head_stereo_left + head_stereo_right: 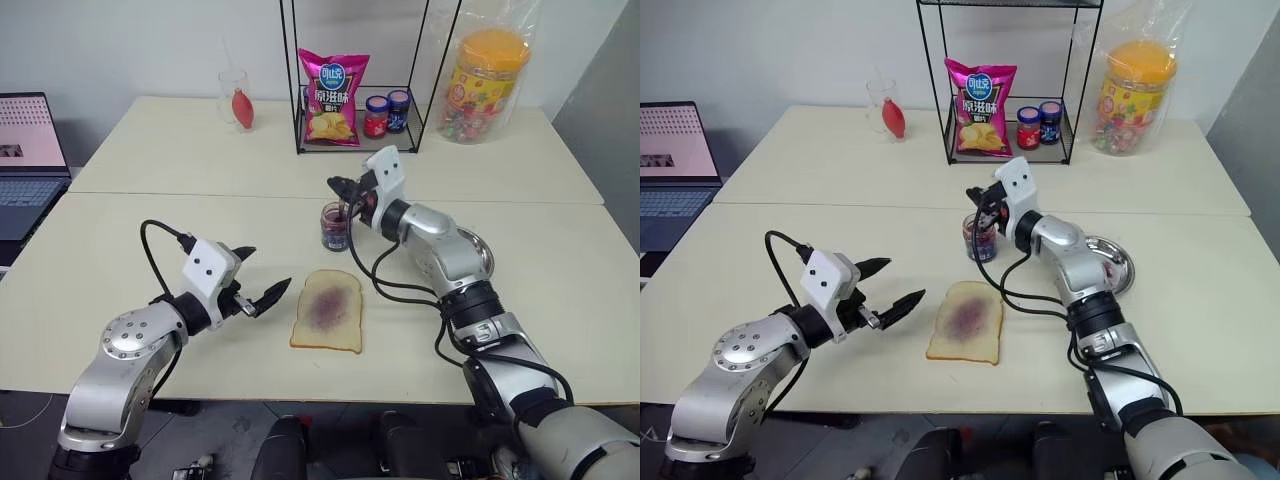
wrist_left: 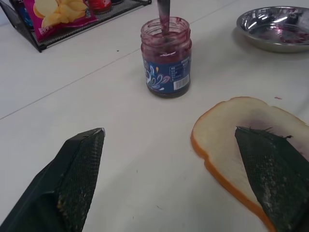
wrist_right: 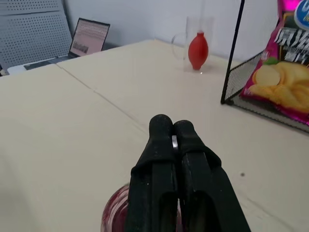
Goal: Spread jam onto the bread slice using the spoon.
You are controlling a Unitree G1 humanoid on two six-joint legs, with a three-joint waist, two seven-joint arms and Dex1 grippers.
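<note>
Left gripper low and level, its two black fingers spread wide with nothing between the jaws, right gripper extended forward, jaws pressed together, a sliver of metal pinched between them

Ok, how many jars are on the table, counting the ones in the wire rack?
3. The open jam jar stands beside the bread slice. The red jar and blue jar sit in the wire rack beside the chip bag, which may hide more.

Bright even indoor light, soft faint shadows on the cream table, glare on the round steel plate, near black fingers slightly soft.
</note>
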